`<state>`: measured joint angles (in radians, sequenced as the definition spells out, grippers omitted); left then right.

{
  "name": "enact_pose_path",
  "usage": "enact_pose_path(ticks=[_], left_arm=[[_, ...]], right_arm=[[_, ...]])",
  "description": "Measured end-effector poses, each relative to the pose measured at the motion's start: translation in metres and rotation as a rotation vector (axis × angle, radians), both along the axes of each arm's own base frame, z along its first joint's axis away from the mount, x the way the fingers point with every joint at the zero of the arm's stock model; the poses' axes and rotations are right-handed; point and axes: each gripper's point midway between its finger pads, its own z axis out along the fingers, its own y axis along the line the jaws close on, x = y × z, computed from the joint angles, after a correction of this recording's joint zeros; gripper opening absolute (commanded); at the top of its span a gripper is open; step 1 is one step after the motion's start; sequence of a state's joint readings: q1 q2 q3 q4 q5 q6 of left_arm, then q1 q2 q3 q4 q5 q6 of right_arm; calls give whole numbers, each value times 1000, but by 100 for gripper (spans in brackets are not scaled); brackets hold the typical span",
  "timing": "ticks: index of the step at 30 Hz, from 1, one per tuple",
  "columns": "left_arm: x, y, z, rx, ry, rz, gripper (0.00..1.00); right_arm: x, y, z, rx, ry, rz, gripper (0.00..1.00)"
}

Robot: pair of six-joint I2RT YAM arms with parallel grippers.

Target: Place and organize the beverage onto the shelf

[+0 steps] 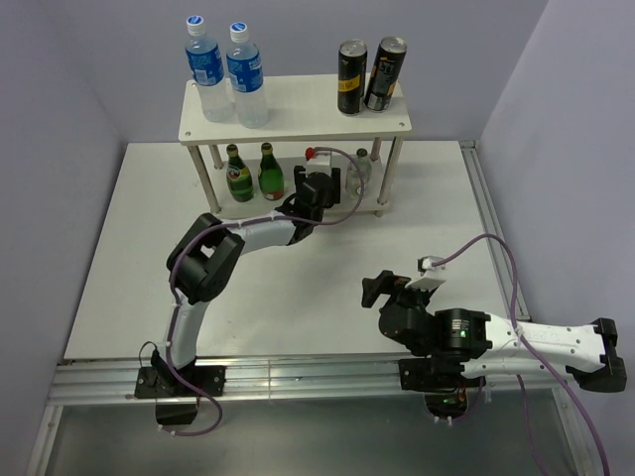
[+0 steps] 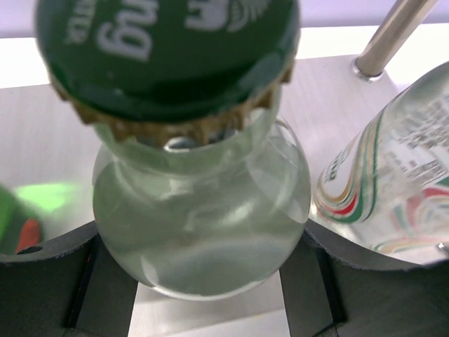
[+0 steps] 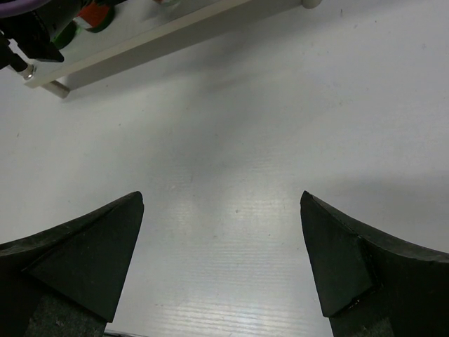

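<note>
The cream shelf [image 1: 298, 99] stands at the back of the table. Two clear plastic bottles with blue labels [image 1: 206, 69] [image 1: 246, 74] are on its top board. On the lower board are two dark green glass bottles [image 1: 236, 174] [image 1: 270, 172] and a clear glass bottle [image 1: 359, 166]. My left gripper [image 1: 319, 186] reaches under the top board. In the left wrist view this left gripper [image 2: 203, 263] is shut on a clear glass bottle [image 2: 200, 210] with a green cap [image 2: 168, 49]. The other clear bottle with a green label [image 2: 393, 175] stands just to its right. My right gripper [image 3: 221, 210] hangs open over bare table.
Two black cans [image 1: 352, 77] [image 1: 385, 74] stand on the right of the top board. A shelf leg [image 2: 389, 35] rises behind the labelled bottle. The right arm [image 1: 466, 337] lies low at the front right. Grey walls close the table's left, back and right.
</note>
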<state>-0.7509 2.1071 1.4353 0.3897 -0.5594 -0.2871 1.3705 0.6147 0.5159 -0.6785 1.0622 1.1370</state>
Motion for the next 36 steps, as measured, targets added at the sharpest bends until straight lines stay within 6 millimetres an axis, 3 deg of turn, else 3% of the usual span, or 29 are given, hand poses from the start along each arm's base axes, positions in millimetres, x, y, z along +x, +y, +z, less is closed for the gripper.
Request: enact_pose_path(ticks=[8, 10, 11, 12, 15, 17, 18, 24, 31, 36], left_arm=[[9, -16, 1, -44, -10, -33, 0], [10, -18, 1, -53, -11, -38, 9], [10, -19, 1, -54, -10, -41, 15], [10, -19, 1, -55, -10, -44, 29], [9, -22, 2, -58, -10, -56, 58], [9, -22, 2, -57, -10, -59, 66], [9, -22, 2, -57, -10, -59, 81], [8, -28, 11, -67, -48, -62, 95], [-2, -29, 3, -37, -57, -58, 97], [-24, -22, -4, -1, -39, -58, 97]], right_arm=[[0, -1, -3, -9, 6, -7, 100], [0, -1, -3, -7, 6, -8, 100], [0, -1, -3, -6, 6, -9, 100], [0, -1, -3, -5, 6, -9, 100], [-1, -1, -3, -5, 5, -8, 100], [-1, -1, -3, -6, 6, -8, 100], [-1, -1, -3, -6, 6, -8, 100], [-1, 0, -4, -5, 6, -10, 100], [-1, -1, -8, -7, 9, -12, 100], [-1, -1, -11, -19, 13, -13, 100]])
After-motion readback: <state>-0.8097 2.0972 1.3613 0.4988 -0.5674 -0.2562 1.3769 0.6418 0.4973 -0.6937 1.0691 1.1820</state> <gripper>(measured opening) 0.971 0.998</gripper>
